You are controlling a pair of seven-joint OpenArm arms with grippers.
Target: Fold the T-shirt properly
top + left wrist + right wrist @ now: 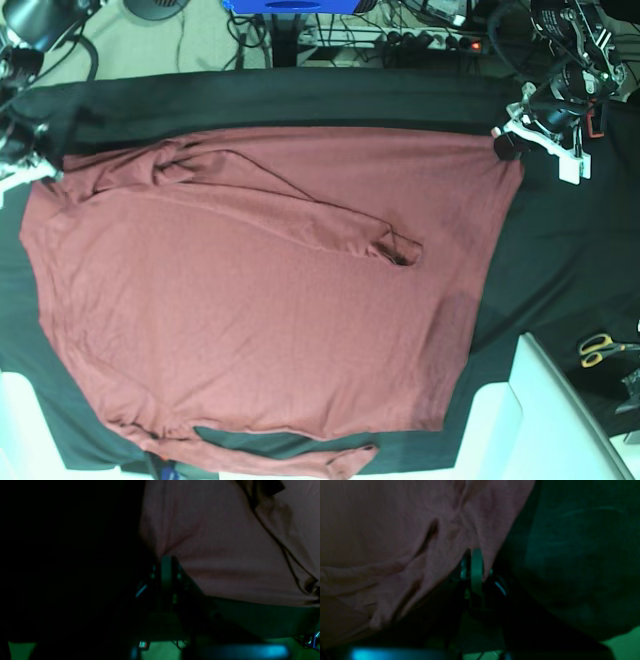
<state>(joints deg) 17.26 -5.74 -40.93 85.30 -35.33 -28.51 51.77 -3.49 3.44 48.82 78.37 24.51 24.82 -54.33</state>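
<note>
two grippers are seen clamped on the far edge of the large plain brick-red long-sleeved t-shirt (260, 300) of thin knit, which lies spread over most of the black cloth-covered tabletop (580, 260), one sleeve laid across its chest, the other trailing along the near edge. the step in hand is judged to be an early one: the far edge is gripped at both corners, and no body fold is yet made. next, both corners would need to be lifted together and carried evenly toward the near edge. the left gripper (166, 562) is closed, pinching cloth; the right gripper (477, 560) is likewise closed on cloth.
</note>
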